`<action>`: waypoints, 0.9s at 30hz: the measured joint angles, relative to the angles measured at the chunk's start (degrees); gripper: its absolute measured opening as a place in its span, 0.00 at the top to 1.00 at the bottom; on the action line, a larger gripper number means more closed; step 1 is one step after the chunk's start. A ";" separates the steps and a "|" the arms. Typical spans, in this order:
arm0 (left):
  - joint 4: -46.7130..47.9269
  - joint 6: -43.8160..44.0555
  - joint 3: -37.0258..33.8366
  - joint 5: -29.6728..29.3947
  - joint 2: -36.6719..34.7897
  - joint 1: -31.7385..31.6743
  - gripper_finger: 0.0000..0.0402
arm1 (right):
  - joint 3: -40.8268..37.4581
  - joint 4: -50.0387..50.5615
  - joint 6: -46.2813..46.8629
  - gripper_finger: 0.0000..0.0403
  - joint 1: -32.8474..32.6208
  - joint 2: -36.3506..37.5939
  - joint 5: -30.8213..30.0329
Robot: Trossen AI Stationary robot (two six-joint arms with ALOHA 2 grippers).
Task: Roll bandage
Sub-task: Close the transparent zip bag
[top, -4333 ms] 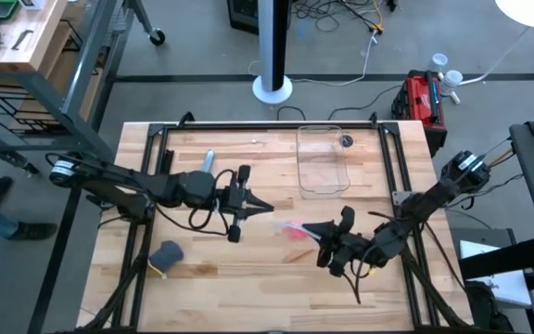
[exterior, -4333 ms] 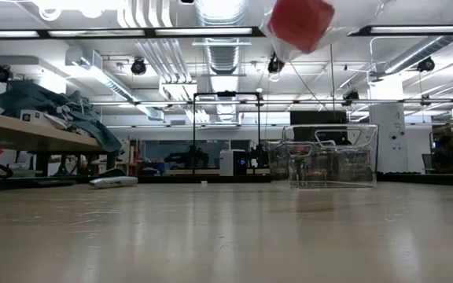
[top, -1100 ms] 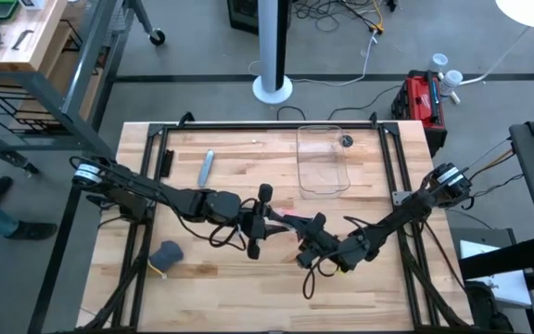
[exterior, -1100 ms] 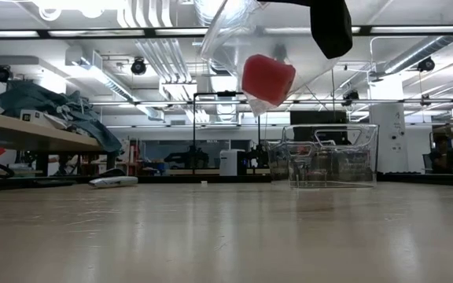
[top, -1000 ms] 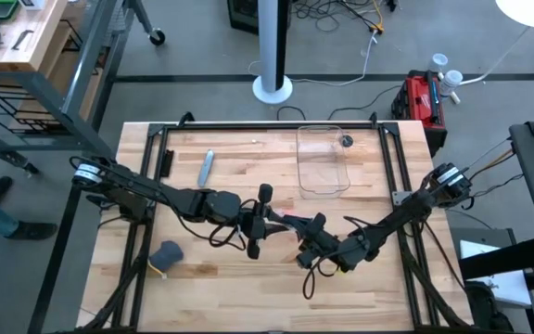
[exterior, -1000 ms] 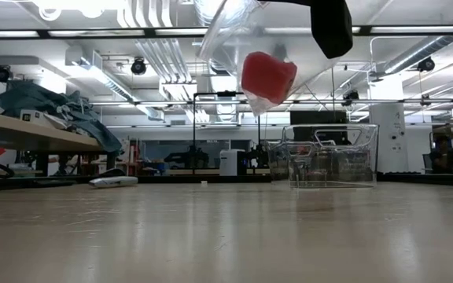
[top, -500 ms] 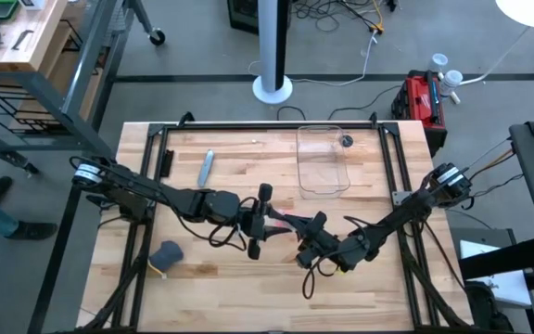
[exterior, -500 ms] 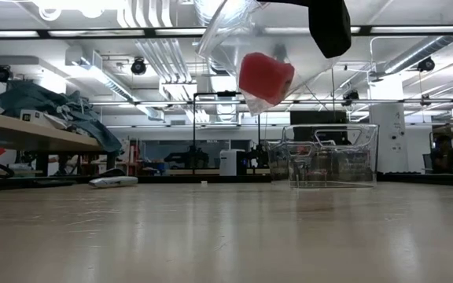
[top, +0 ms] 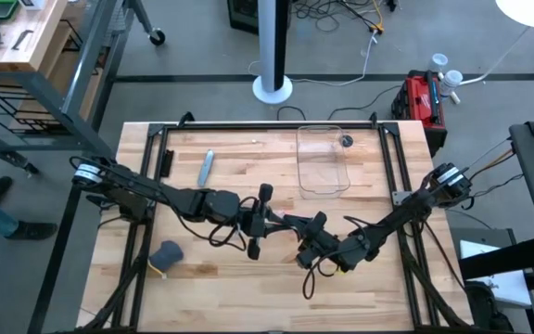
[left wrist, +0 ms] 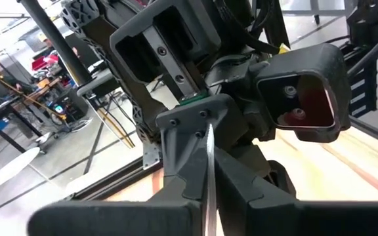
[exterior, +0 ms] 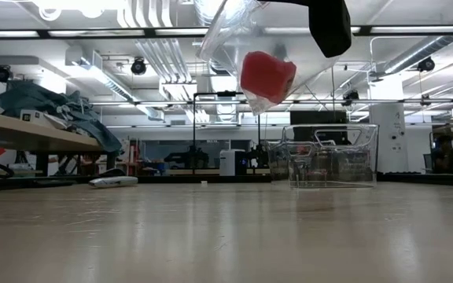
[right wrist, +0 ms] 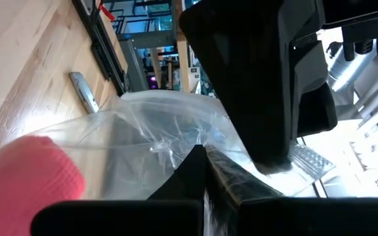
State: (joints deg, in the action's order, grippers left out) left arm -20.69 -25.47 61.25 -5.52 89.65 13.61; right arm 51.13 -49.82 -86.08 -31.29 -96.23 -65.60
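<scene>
Above the middle of the pale wooden bench (top: 202, 269), a clear, crinkled plastic bag (exterior: 234, 31) hangs in the air with the bandage (exterior: 267, 76) inside it, a compact, soft-looking pink-red roll resting in the bag's lower corner. The two dark arms meet there: the left claw (top: 272, 221) and the right claw (top: 297, 228) are both pinched fully together on the thin film of the bag, one at each side of its top, and the right wrist view shows the wrinkled plastic gathered between that arm's black fingers (right wrist: 202, 170). A rigid clear rectangular tub (top: 323, 160) stands toward the far edge of the plank surface, a slim grey tool (top: 206, 167) lies to its left, and a dark grey-blue lump (top: 167, 253) sits near the front left. Beyond the bench, a workshop with ceiling lights and cluttered tables spreads out.
</scene>
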 joint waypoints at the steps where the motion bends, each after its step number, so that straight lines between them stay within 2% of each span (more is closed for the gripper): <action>1: 0.00 0.32 0.00 0.04 0.00 0.01 0.97 | 0.00 0.00 0.00 1.00 0.00 -0.01 0.00; 6: -0.07 0.49 0.00 0.76 0.00 0.01 0.90 | 0.00 0.02 0.00 1.00 0.00 -0.02 -0.02; 8: 0.18 0.00 0.00 3.66 0.00 0.01 0.89 | 0.00 0.02 0.00 1.00 0.00 -0.01 -0.02; 12: 0.36 -0.38 0.00 5.27 0.00 0.09 0.98 | 0.00 0.02 0.00 1.00 0.00 -0.01 -0.02; 15: 0.70 -0.42 0.00 5.16 0.00 -0.01 0.99 | 0.00 0.04 0.00 1.00 0.00 -0.02 -0.17; 27: -0.55 0.58 0.00 2.36 -1.09 0.01 0.97 | 0.00 0.01 0.12 1.00 0.00 -0.02 -0.36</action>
State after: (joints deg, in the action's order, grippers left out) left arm -21.23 -24.89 61.25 -3.16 88.55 13.62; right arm 51.13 -49.82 -85.97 -31.29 -96.25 -65.97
